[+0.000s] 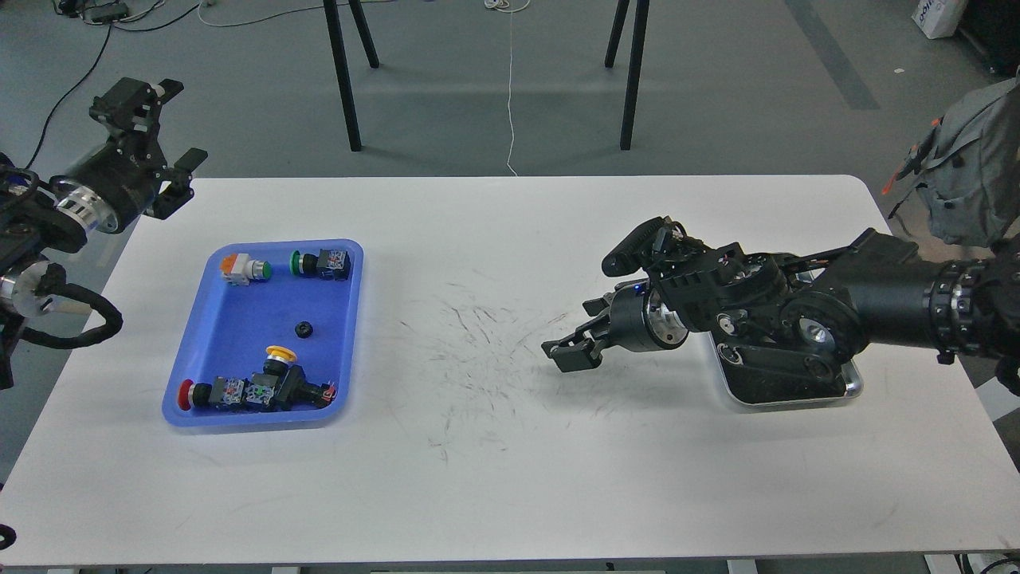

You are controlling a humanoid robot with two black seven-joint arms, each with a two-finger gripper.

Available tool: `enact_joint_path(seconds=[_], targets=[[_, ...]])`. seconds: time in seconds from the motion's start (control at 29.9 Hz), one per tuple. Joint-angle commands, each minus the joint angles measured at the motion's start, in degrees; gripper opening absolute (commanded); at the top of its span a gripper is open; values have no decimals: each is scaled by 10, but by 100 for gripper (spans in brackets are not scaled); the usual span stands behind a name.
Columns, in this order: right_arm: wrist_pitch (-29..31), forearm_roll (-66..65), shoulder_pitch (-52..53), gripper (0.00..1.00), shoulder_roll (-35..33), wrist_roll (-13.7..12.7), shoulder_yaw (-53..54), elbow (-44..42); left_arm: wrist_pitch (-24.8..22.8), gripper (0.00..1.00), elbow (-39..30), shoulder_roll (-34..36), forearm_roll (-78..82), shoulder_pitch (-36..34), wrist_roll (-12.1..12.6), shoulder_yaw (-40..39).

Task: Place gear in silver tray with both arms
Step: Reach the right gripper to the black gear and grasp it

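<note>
My right gripper (570, 335) hangs low over the scuffed middle of the white table (510, 478), pointing down and left with its fingers apart. No gear shows beneath it; the fingers cover that spot. One small black gear (303, 328) lies in the blue tray (239, 418) at the left. The silver tray (851, 388) sits at the right, mostly hidden by my right arm, with only its near corner and part of its dark bottom showing. My left gripper (180, 122) is open, raised off the table's far left corner and holding nothing.
The blue tray also holds several push-button switches with green, orange, yellow and red caps. Black stand legs (343, 72) rise behind the table's far edge. A grey backpack (968, 167) hangs at the far right.
</note>
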Motion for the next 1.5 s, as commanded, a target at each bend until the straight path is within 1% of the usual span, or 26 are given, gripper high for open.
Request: enact_joint_path(seconds=[0.0,0.13,0.4,0.74,0.97,1.04,1.17,1.37,1.47], targets=[[-2,-26,8,95,23,11,-24,-13,0,100,0,1,0,0,0,0],[-2,-35,9,94,36,14,-30,-21,0,100,0,2,0,0,0,-6],[-3,-52,10,93,51,32,-55,-41,0,100,1,5,0,0,0,-8],[-5,-50,-6,86,70,35,-61,-56,0,100,4,6,0,1,0,-8],[-5,-50,-8,70,75,35,-63,-64,0,100,10,5,0,1,0,-7],[-3,-49,-8,68,76,36,-63,-63,0,100,10,4,0,2,0,-7],[0,-50,-5,68,76,50,-64,-63,0,100,10,5,0,5,0,-7],[1,-50,-2,67,73,52,-73,-62,0,100,20,4,1,5,0,-7],[1,-50,-1,68,73,58,-80,-62,0,100,22,4,1,5,0,-7]])
